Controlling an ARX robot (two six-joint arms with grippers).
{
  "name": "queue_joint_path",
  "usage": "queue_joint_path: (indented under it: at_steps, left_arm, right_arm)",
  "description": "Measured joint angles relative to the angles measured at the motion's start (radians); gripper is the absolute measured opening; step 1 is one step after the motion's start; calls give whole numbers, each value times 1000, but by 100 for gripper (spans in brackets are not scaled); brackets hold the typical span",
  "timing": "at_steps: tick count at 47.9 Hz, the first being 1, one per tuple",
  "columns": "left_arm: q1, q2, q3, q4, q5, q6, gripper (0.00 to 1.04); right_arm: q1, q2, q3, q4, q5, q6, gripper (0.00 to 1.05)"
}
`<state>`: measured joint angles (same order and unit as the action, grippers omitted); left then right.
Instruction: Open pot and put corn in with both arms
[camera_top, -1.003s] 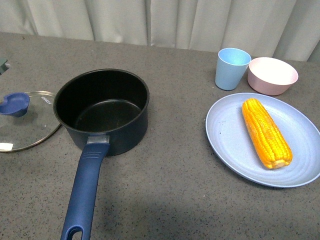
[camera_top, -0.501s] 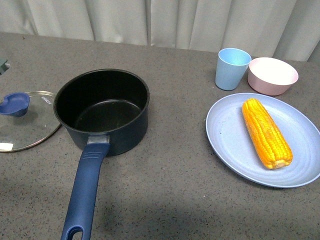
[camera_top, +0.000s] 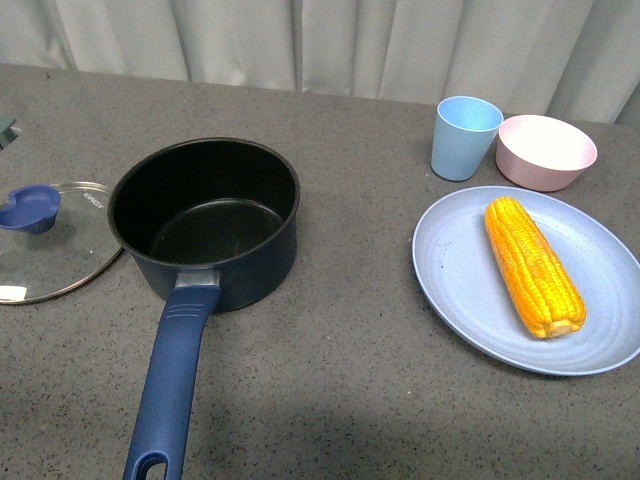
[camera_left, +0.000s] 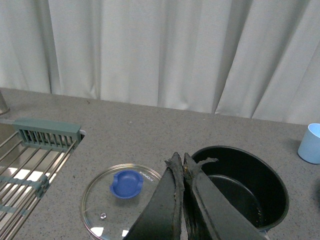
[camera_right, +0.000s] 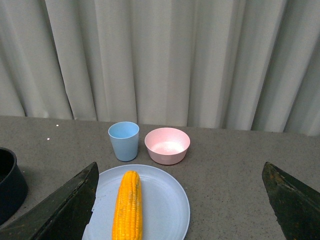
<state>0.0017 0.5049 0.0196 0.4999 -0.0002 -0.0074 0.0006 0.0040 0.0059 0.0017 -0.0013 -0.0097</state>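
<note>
Starting close to the robot, the left gripper (camera_left: 182, 165) has its two fingers pressed together with nothing between them. The right gripper (camera_right: 180, 167) is spread wide and empty, with the corn lying beyond it. Nearest on the table (camera_top: 340, 400) is the long handle (camera_top: 170, 380) of the pot (camera_top: 205, 225), which points toward the robot. I think an arm that passes low here can knock it and turn the pot away from where the corn must go. The pot itself is already open and empty, and its lid (camera_top: 60, 255) lies flat on the table just beside it on the left; I cannot tell if the two touch. A careless left arm can push the lid along the table. To the right, well apart from the pot, the corn (camera_top: 533, 265) lies along the plate (camera_top: 450, 270). The corn is round and the plate looks smooth, so in my judgement it can roll or slip if the fingers close away from its middle, and the plate can slide too. It also looks about as long as the pot is wide, so it can catch on the rim if it comes down level. Farthest, the cup (camera_top: 465, 137) and the bowl (camera_top: 546, 150) stand just behind the plate, and a reach that goes too far can tip the cup.
</note>
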Motion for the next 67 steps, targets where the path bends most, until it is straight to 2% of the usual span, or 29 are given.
queue_joint_path:
  at_steps: [16, 43, 49, 58, 59, 63, 67]
  left_arm:
    - [0, -161, 0, -153, 0, 0, 4]
    - [0, -333, 0, -325, 0, 0, 4]
    - [0, -469, 0, -486, 0, 0, 4]
    - [0, -499, 0, -497, 0, 0, 4]
    - [0, -499, 0, -497, 0, 0, 5]
    - [0, -499, 0, -498, 0, 0, 24]
    - [0, -500, 0, -498, 0, 0, 42]
  right_arm:
    - [0, 0, 0, 0, 0, 0, 96]
    - [0, 0, 0, 0, 0, 0, 96]
    - [0, 0, 0, 0, 0, 0, 96]
    - [0, 0, 0, 0, 0, 0, 96]
    - [0, 0, 0, 0, 0, 0, 96]
    - [0, 0, 0, 0, 0, 0, 96]
    - [11, 123, 56, -99, 6, -66, 96]
